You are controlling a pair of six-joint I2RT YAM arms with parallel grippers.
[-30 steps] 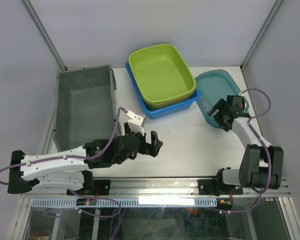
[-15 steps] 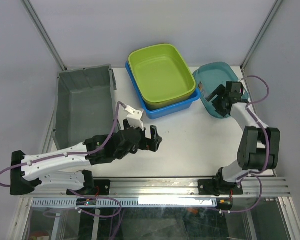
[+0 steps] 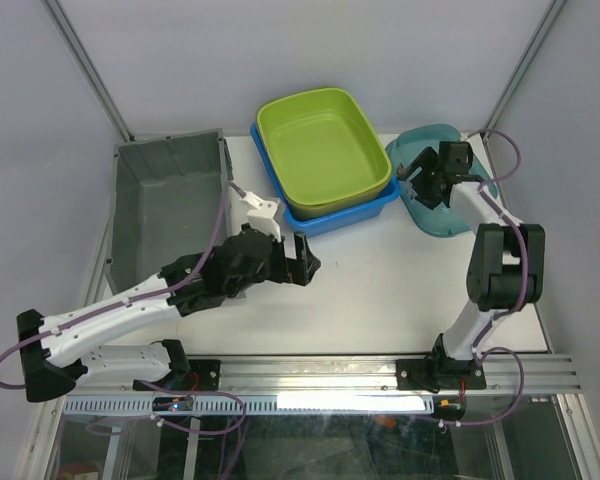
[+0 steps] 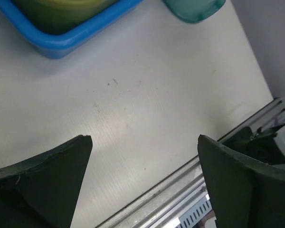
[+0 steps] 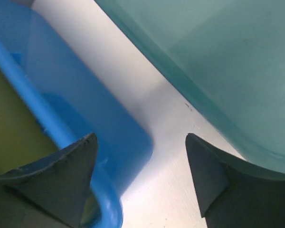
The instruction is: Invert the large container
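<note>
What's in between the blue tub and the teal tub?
Just a bare strip of white table, seen in the right wrist view between the blue tub and teal tub.

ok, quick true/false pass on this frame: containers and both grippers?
1. The green tub sits nested inside the blue tub. True.
2. The left gripper is shut on the grey container. False: it is open over the bare table, holding nothing.
3. The grey container stands open side up on the left. True.
4. The right gripper hovers over the grey container. False: it is open on the right, by the teal container, near the blue tub.
</note>
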